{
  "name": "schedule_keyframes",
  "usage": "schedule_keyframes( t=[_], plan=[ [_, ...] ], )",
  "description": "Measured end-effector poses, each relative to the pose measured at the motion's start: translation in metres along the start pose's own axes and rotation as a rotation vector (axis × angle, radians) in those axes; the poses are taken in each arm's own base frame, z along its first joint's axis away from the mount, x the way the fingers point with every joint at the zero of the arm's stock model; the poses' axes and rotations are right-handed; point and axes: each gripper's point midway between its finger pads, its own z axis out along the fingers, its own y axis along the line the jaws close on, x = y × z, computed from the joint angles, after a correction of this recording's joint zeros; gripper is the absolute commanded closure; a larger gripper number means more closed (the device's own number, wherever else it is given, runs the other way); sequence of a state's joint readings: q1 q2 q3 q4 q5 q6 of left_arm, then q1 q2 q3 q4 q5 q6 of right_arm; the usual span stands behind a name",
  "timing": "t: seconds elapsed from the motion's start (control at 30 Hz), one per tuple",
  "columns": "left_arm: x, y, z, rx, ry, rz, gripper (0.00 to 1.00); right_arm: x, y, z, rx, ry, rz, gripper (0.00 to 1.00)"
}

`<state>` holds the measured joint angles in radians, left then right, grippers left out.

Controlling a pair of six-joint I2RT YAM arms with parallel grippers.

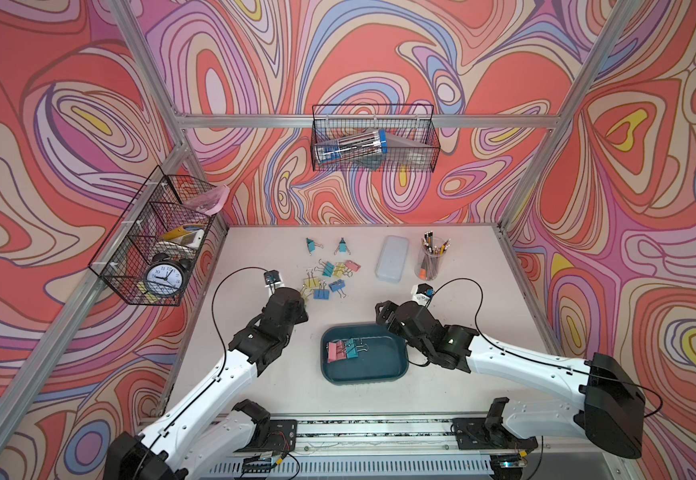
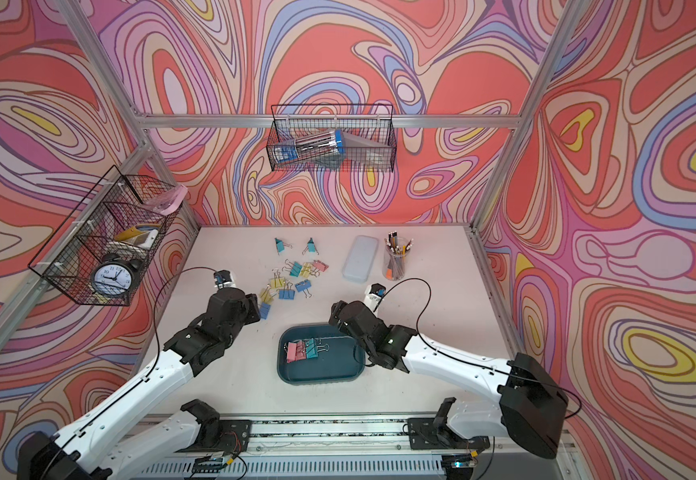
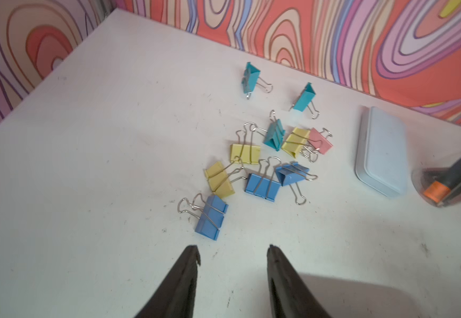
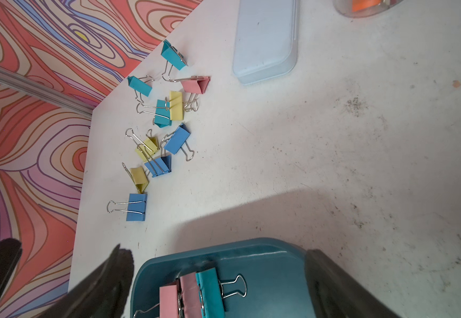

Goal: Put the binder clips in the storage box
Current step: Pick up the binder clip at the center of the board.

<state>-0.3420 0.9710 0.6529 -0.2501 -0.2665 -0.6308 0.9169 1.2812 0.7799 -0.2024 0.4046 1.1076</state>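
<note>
**Chief:** Left side first. Status?

**Inspector:** Left gripper [image 3: 233, 250]: jaws parted, nothing between them, well above the bare table [image 3: 86, 165], just short of the nearest blue clip [image 3: 211, 217].

**Chief:** Advice for the pick-up?

**Inspector:** Judged best: straight down onto the blue body, pinching across the folded sides and not the wire loops. Keep clear of the yellow clip [image 3: 219, 180] just beside. Lift fully before crossing to the box [image 1: 383, 361]; low walls, but easily caught.

**Chief:** Middle?

**Inspector:** Loose clips [image 1: 325, 278]: ten counted, between the left gripper and the pale case [image 1: 392, 258]. Two teal ones apart at the back, the rest bunched, several overlapping.

**Chief:** Right?

**Inspector:** Box near front centre, with at least three stored clips [image 1: 344, 350], pink and teal, side by side. Right gripper [image 4: 218, 253]: spread wide, empty, above the box's far edge.

**Chief:** Appearance?

**Inspector:** Small pastel bodies, matt finish, silver wire handles; some folded flat, some splayed.
</note>
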Motion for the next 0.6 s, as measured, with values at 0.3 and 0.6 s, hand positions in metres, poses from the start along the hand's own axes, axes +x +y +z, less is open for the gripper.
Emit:
schedule_keyframes(
  t=[0.3,0.6],
  plan=[
    [0.049,0.041,0.076,0.049,0.254,-0.283,0.54,0.001,0.001,0.0,-0.005,0.01,0.001,0.02],
    [0.05,0.037,0.112,0.171,0.279,-0.415,0.66,0.004,-0.003,0.0,0.013,0.02,-0.008,0.02]
  ],
)
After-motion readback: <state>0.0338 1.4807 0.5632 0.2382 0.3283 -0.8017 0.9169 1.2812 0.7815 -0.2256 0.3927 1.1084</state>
